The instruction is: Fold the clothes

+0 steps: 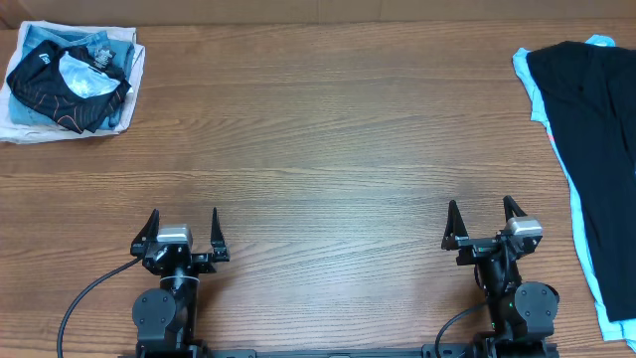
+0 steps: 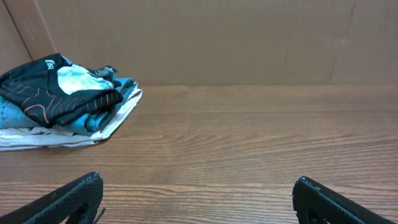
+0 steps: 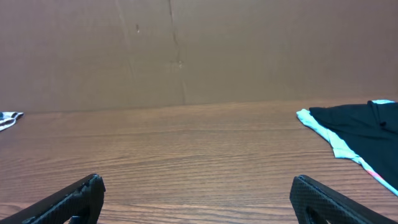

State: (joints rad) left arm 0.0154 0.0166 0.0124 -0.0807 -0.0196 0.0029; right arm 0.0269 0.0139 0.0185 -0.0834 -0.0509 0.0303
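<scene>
Black cloth at the far right edge of the table [image 1: 318,139]: that is the shirt [image 1: 596,149]. It is spread out loosely and runs out of the overhead view on the right. It lies on top of a light blue shirt [image 1: 524,78], whose edge shows as a thin strip along its left side. From the right wrist view I see the same corner, black over blue, ahead and to the right.

My left gripper [image 1: 184,214] sits near the front edge on the left. Its fingers are spread wide with nothing between them, only bare wood. My right gripper [image 1: 481,204] sits near the front edge on the right, equally wide open and empty. It is nearer to the shirt but not touching it.

At the far left corner is a pile [image 2: 62,99] of folded clothes, topped by a black garment [image 1: 45,85] with thin orange lines. It is well apart from both grippers. A brown cardboard wall [image 3: 186,50] stands behind the table.
</scene>
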